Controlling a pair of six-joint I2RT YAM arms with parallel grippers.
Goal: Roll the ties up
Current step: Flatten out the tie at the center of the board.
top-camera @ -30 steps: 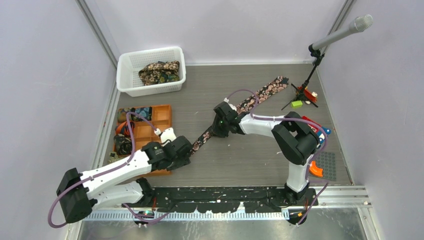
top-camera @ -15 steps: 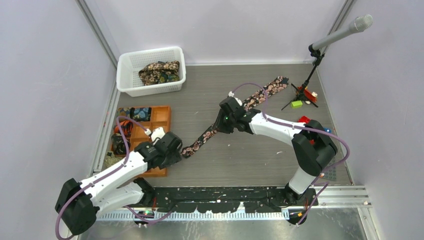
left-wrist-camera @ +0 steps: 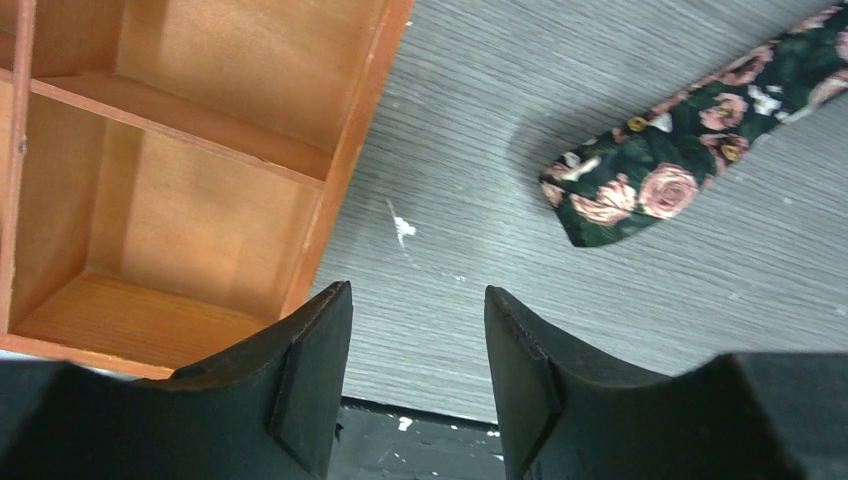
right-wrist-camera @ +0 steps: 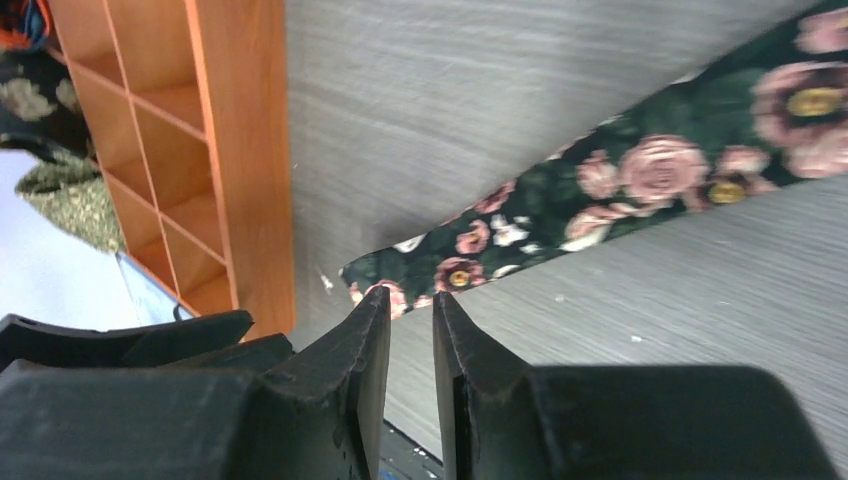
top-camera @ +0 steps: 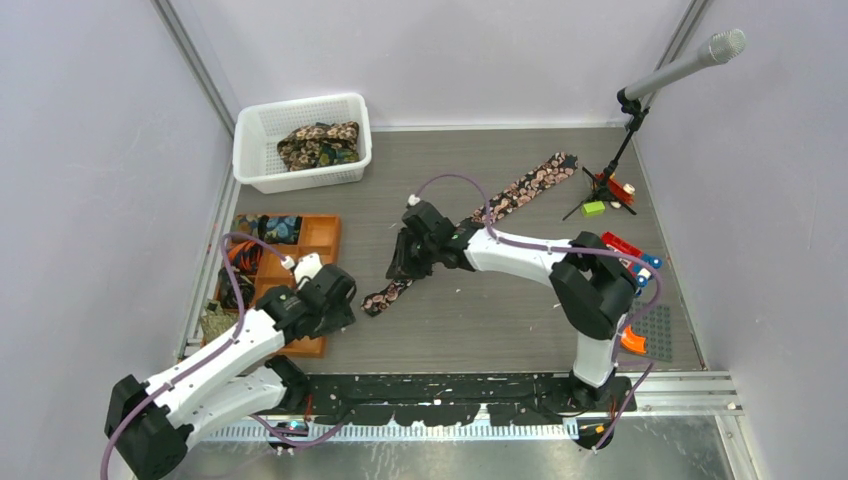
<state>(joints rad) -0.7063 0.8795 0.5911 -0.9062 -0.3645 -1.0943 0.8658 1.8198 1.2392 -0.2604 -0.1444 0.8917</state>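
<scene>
Black floral tie lies diagonally mid-table, its middle hidden under the right arm; the far-left white basket holds paisley ties. Left wrist: left claw half open, empty, beside bare orange tray compartments. Right wrist: right claw barely parted, empty, by the tie's tip.

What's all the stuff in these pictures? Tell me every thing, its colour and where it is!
flowery tie: one, black with pink flowers, lying flat slantwise across the table
basket: one, white, far left corner
ties: number unclear, brown-gold, bundled in the basket
tray: one, orange, left edge
fabric bundles: a few, blue and dark, in the tray's left compartments
microphone: one, grey, on a black stand, far right
small parts: several, red, blue, orange, right edge
table: one, grey
left gripper: one, black, open, empty, beside the tray
right gripper: one, black, narrowly open, empty, above the tie's narrow end
</scene>
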